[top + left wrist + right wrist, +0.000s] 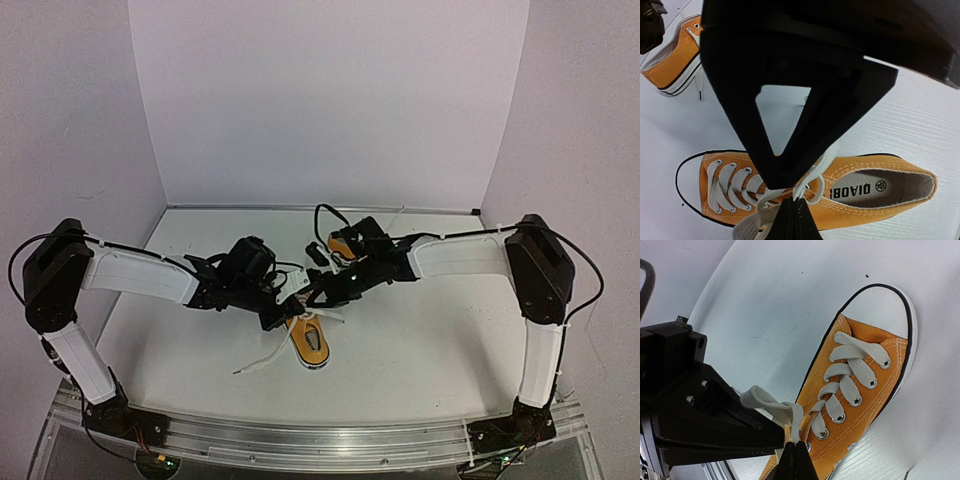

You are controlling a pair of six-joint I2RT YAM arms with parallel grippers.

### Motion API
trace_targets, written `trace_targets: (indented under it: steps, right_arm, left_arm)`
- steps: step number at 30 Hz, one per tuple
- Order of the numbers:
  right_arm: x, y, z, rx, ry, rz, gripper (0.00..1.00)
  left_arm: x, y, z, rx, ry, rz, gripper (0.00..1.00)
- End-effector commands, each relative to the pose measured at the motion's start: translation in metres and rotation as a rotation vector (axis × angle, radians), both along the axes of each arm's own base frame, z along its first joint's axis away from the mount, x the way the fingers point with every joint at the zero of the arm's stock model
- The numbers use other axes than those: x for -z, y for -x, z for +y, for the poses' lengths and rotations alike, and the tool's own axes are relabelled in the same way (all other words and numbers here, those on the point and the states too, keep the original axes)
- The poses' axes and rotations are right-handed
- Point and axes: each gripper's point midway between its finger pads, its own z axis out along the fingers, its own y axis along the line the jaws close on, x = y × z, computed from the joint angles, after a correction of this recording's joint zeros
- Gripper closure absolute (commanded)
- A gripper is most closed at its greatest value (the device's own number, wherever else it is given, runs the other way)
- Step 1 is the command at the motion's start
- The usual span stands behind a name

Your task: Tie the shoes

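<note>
One orange-yellow sneaker [312, 341] lies on the table in front of both grippers, heel toward the near edge; it also shows in the left wrist view [860, 195] and the right wrist view [860, 390]. The second sneaker [345, 243] stands further back, also visible in the left wrist view [675, 60]. My left gripper [794, 201] is shut on a white lace loop [820, 167] above the eyelets. My right gripper [796, 444] is shut on another loop of white lace [775, 407]. The two grippers meet tip to tip over the shoe [298, 296].
A loose lace end [262, 358] trails left of the near shoe on the white table [430, 350]. White walls enclose the table at the back and sides. An aluminium rail [320, 440] runs along the near edge.
</note>
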Motion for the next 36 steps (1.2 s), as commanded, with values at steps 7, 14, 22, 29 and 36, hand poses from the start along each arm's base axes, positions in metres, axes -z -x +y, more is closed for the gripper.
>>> trace_targets:
  steps: [7, 14, 22, 29, 36]
  right_arm:
    - [-0.033, 0.006, 0.007, -0.009, -0.098, -0.026, 1.0]
    - [-0.033, 0.006, 0.004, 0.029, -0.115, -0.021, 1.0]
    - [-0.033, 0.003, 0.003, 0.096, -0.181, -0.004, 1.0]
    - [-0.032, 0.001, -0.003, 0.156, -0.207, -0.003, 1.0]
    - [-0.034, -0.001, -0.005, 0.19, -0.243, -0.01, 1.0]
  left_arm:
    - [-0.013, -0.017, -0.015, -0.064, 0.087, -0.012, 1.0]
    - [-0.008, -0.012, -0.013, -0.076, 0.119, 0.006, 1.0]
    - [-0.007, -0.007, -0.018, -0.081, 0.209, 0.039, 1.0]
    - [-0.006, -0.004, -0.018, -0.096, 0.252, 0.062, 1.0]
    - [-0.003, 0.0, -0.021, -0.095, 0.274, 0.108, 1.0]
